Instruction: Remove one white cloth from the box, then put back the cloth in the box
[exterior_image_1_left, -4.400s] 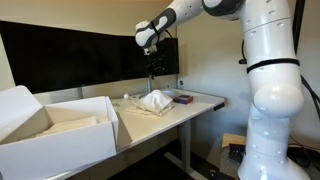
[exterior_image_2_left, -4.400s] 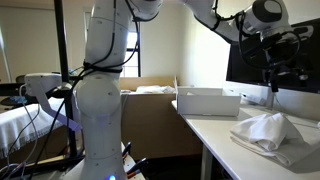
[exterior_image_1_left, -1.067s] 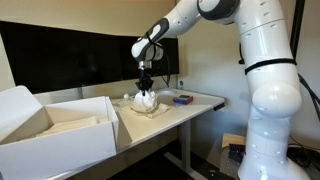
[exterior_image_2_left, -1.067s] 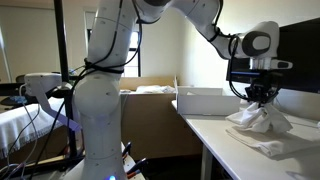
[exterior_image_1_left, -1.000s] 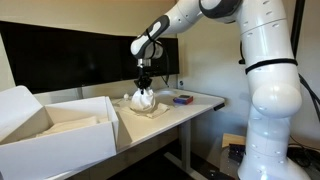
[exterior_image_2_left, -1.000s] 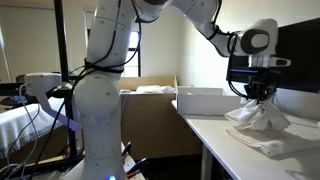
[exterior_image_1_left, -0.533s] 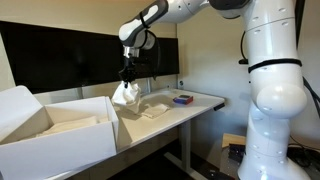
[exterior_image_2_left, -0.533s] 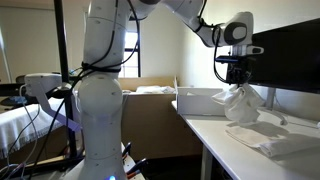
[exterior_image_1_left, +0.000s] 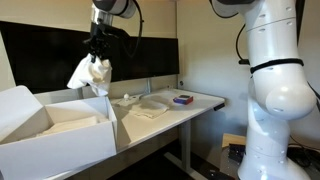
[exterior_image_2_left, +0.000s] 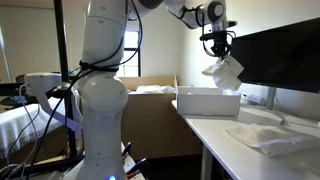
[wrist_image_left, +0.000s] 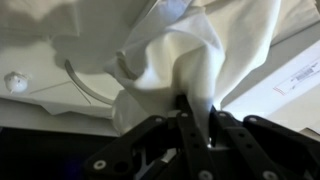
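One cloth (exterior_image_1_left: 86, 75) hangs bunched just below the gripper (exterior_image_1_left: 97, 59), pinched between its closed tips; the box (exterior_image_1_left: 60, 135) sits farther below, seemingly straight under it, and other cloths (exterior_image_1_left: 150, 105) lie on the table (exterior_image_1_left: 205, 100) off to the side

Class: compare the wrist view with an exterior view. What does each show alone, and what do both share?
Wrist view only: fabric folds pinched in the shut end effector, seen close up. Exterior view only: the box from outside, a cloth pile on the table, a small blue-and-red object. Shared: the white cloth held in the air.
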